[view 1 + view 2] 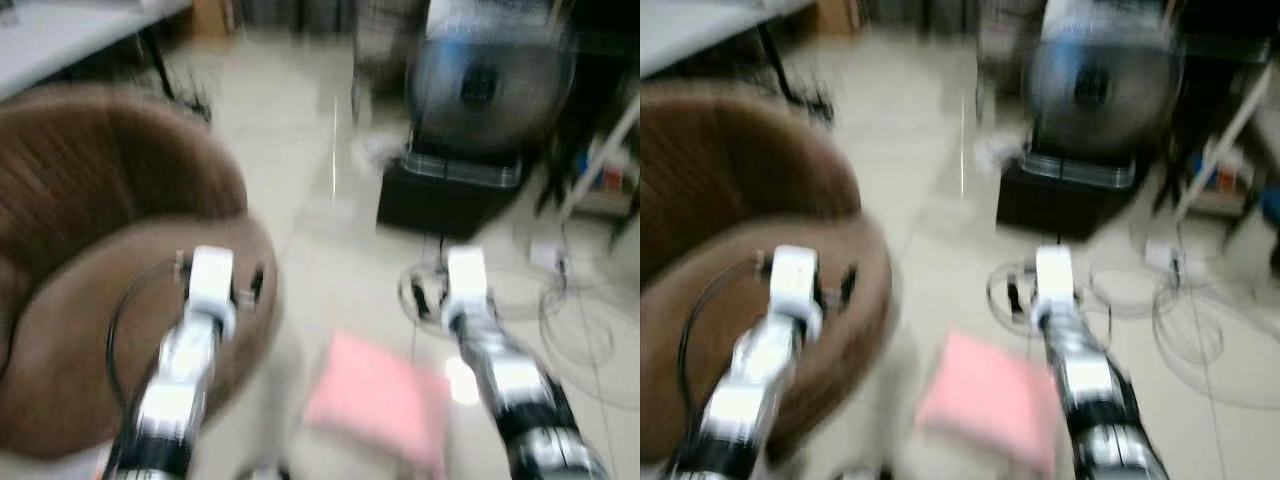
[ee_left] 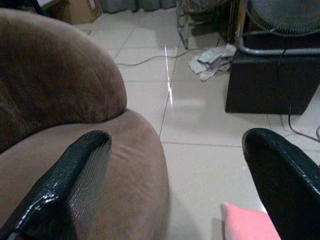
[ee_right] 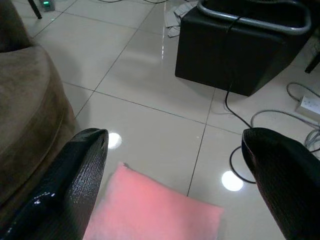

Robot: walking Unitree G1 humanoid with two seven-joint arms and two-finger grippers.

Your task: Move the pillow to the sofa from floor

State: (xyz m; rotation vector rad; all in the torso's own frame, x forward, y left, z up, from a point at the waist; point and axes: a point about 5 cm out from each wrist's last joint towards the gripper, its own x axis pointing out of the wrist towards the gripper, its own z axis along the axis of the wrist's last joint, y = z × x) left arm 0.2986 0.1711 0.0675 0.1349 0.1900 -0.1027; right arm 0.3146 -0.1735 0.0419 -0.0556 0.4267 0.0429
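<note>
no readable text, labels or signs

Glossy pale tiled floor (image 2: 200, 125) – a fan (image 1: 480, 85) on a black box (image 3: 240, 50), loose cables (image 3: 240, 125)

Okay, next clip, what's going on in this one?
The robot stands over a pink pillow lying on the tiled floor, beside a round brown sofa. Both arms reach forward: the left gripper hangs open above the sofa's edge, the right gripper open above the pillow. Neither touches it, so the pickup is not yet begun. A black box with a fan on it and loose cables lie beyond. The head views are blurred.
</note>
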